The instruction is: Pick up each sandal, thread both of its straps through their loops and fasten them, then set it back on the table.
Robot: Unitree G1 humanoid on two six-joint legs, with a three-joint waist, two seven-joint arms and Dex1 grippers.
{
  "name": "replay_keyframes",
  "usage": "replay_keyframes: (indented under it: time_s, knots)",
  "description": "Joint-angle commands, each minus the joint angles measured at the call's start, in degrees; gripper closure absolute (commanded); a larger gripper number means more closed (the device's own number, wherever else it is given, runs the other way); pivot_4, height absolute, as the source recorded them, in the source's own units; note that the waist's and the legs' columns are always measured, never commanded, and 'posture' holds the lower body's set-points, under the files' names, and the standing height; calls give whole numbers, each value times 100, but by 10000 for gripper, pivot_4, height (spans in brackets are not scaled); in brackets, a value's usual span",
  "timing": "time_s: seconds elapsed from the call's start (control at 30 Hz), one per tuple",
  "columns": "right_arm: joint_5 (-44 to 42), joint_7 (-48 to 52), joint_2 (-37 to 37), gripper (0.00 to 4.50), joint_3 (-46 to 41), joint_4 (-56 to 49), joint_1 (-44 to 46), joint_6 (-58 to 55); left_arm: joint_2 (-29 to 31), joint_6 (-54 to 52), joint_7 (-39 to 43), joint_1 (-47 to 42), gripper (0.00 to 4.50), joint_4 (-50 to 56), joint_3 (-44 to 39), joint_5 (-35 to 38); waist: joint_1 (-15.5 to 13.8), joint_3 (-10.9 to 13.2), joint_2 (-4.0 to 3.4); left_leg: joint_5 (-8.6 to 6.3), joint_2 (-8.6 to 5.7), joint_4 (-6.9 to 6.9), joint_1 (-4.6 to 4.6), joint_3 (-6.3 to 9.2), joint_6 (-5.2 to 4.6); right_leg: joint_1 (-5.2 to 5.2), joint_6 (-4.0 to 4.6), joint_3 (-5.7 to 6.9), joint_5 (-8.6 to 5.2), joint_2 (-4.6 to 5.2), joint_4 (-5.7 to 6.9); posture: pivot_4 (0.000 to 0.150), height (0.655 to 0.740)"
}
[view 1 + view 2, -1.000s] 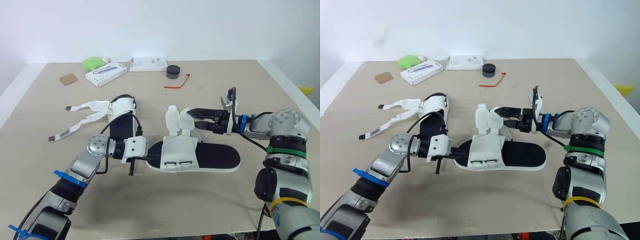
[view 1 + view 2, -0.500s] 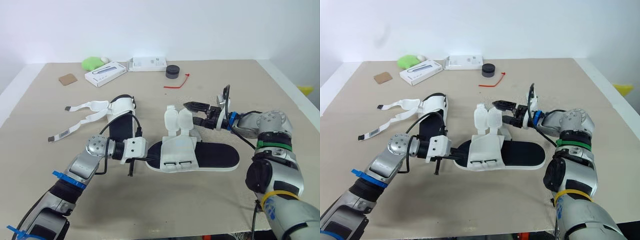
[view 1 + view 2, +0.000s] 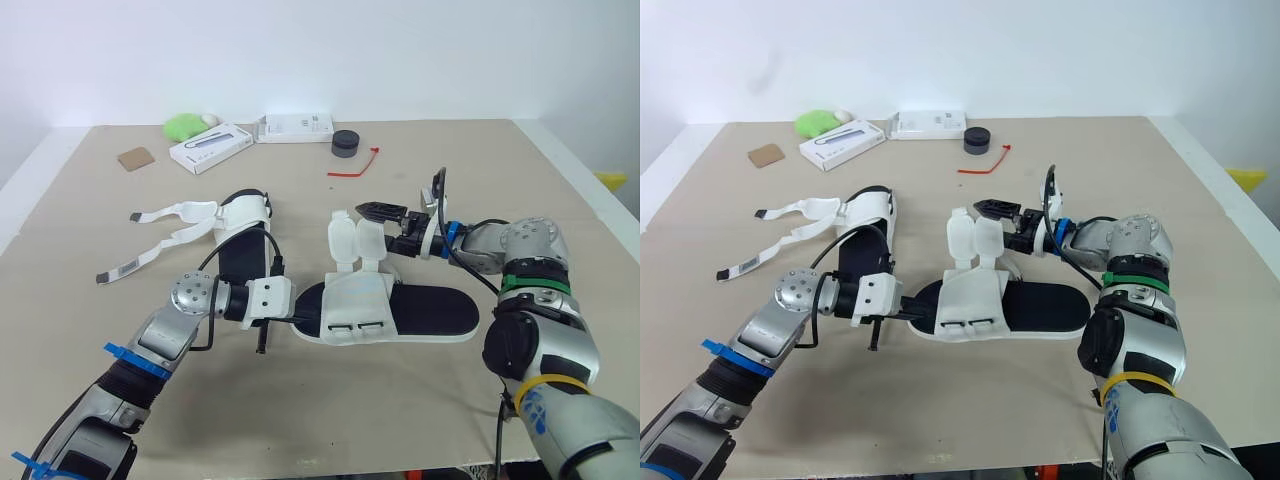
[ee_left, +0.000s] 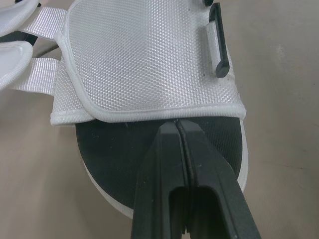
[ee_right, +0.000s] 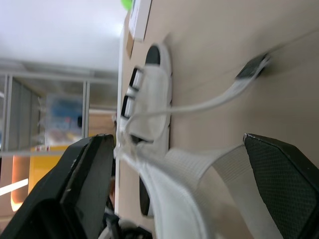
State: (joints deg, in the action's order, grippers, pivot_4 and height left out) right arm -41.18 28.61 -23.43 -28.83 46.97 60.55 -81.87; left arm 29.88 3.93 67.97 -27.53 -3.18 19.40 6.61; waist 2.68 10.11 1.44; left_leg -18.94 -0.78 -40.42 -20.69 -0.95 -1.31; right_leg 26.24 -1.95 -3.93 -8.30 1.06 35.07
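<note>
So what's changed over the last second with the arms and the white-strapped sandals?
The right gripper, open, has swung away from the robot and slightly leftward, now at the raised white straps of the near black-soled sandal. The left gripper stays shut at that sandal's toe; neither it nor the other sandal moved.
</note>
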Motion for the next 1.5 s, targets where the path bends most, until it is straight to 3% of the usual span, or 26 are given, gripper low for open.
replay_keyframes:
  time_s: [0.03, 0.4, 0.6, 0.93, 1.5]
  knots:
    - [-202, 146, -45, 414, 24, -455, -54, -338, 64, 9, 38, 108, 45000, 75, 101, -125, 0, 0, 0, 0, 0, 0, 0, 0, 0, 0, 0, 0, 0, 1, 0, 1500, 7400]
    - [-785, 330, -437, 414, 234, -1111, -334, -1063, 30, 39, 5, 113, 45000, 42, 119, -146, -2, -1, 0, 0, 0, 0, 0, 1, 0, 0, 0, 1, 0, 0, -2, 1500, 7400]
    - [-863, -42, -170, 414, 28, -1113, -461, -1063, 18, 56, 5, 99, 45000, 14, 125, -157, -1, -2, 0, 0, 0, 0, 1, -1, -1, -1, -1, 0, 1, 0, -2, 1500, 7400]
    - [-676, -742, 311, 414, -805, -289, 40, 78, 38, 119, 26, 85, 45000, -25, 125, -184, -1, -3, 0, 0, -1, 0, -1, -1, -1, 0, -2, 0, 1, 1, -1, 1500, 7400]
    - [-563, -640, 186, 414, -747, 331, 364, 900, 21, 230, 25, 111, 45000, -65, 156, -258, 0, -3, -1, 0, -1, 0, -1, -1, -1, 0, -2, 0, 1, 1, -1, 1500, 7400]
